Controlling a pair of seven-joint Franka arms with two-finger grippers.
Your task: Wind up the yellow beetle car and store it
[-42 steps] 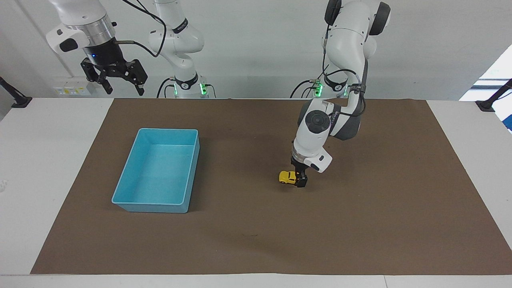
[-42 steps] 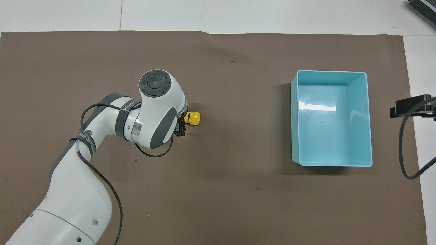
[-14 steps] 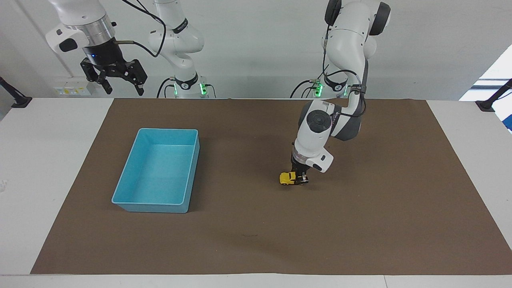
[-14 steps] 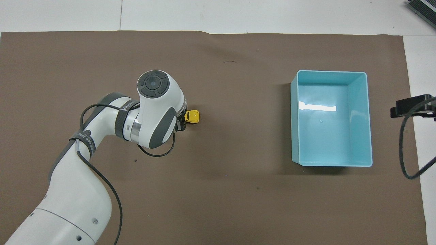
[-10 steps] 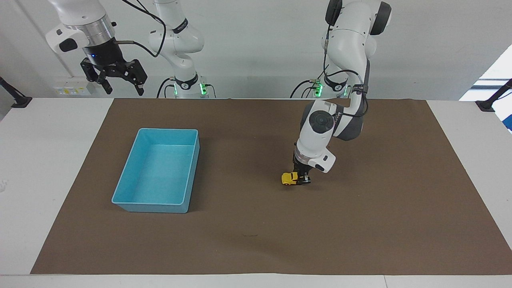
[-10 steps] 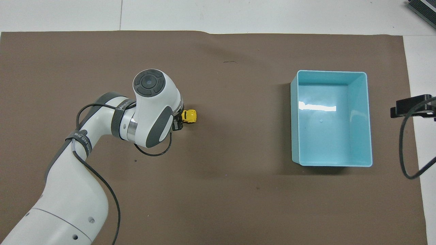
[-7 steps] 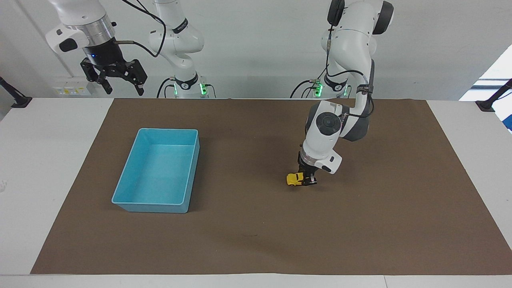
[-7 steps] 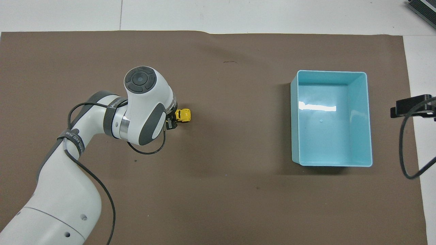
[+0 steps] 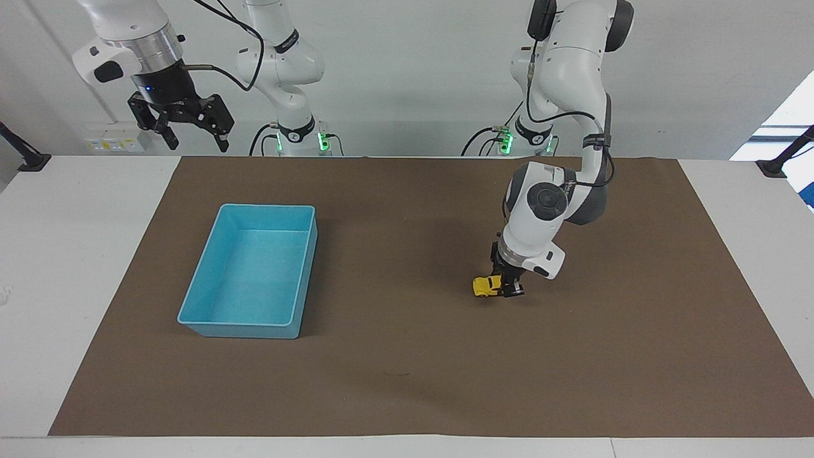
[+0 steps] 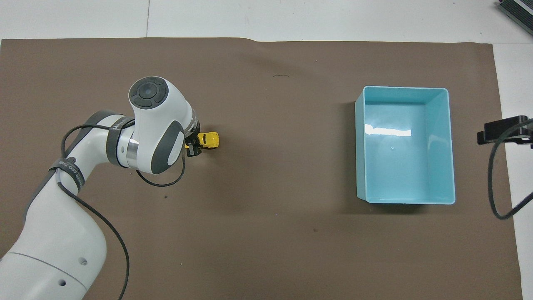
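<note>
Brown mat (image 9: 407,375) (image 10: 266,250): one, laid flat on the white table (image 9: 82,267) (image 10: 291,18), covering most of the top; bare white margins show around it.

Blue bin (image 9: 299,273) (image 10: 450,141): one, rectangular, open-topped, standing on the mat toward the right arm's end of the table, its long sides running away from the robots.

Wall socket plate (image 9: 114,145): one, on the wall just past the table edge, at the same end as the bin.

Black clamp posts (image 9: 22,156): two, one at each end of the table.
</note>
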